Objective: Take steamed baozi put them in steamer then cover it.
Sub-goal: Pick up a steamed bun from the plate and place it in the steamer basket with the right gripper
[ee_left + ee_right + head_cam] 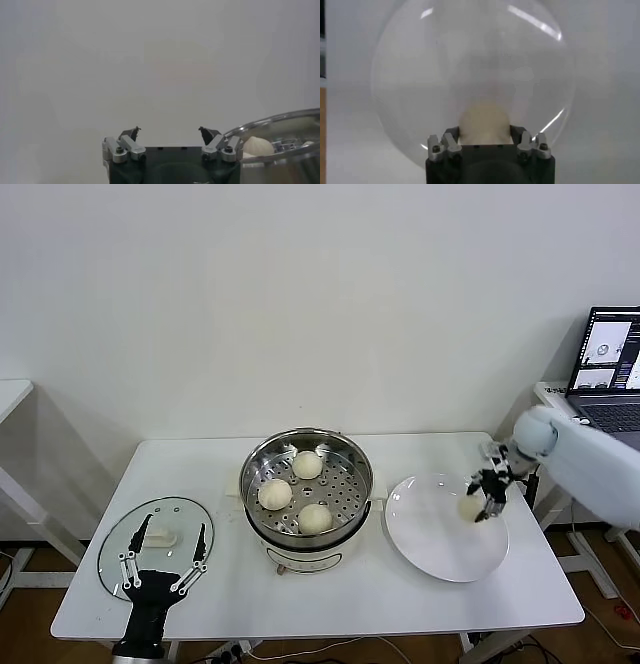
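Your right pincer sits over the white plate on the right side of the tabletop, its fingers closed around the 4th baozi. In the right wrist view that bun fills the gap between the 2 fingers, with the plate beneath it. The steamer stands at the middle of the tabletop, just left of the plate, and you can see 3 baozi resting on its perforated tray. The glass lid lies flat on the left of the tabletop, well apart from the steamer. Your left pincer hovers at the lid's near edge, fingers spread wide and gripping nothing.
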Available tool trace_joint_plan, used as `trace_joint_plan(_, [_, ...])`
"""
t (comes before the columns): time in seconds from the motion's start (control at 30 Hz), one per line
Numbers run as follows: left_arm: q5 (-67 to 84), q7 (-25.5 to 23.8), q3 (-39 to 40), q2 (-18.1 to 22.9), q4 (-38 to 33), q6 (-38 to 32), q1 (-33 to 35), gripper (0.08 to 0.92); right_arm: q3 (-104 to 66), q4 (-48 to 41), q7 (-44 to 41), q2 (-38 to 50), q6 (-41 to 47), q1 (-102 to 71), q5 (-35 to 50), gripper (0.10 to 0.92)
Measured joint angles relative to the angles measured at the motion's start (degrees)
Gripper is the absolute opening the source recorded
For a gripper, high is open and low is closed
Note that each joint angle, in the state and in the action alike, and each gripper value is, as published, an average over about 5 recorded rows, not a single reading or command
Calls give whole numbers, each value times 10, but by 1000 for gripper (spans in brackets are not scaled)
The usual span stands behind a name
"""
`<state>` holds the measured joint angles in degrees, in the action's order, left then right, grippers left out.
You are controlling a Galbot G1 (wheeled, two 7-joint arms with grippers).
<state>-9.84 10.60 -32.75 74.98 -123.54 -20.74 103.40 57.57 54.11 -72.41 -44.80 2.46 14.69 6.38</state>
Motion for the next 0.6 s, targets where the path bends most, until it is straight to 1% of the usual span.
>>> trace_joint_plan(0.27, [-1,0,6,-3,0,0,-1,823,96,53,-40,-53,24,150,106,696])
trace_joint_plan(0.43, [-1,-1,9,-4,0,0,-2,823,158,83,-39,-104,45,226,177,689])
trace_joint_plan(0.6, [-1,-1,11,-4,0,0,-5,823,208,98,-25,-156,62,268,223,687])
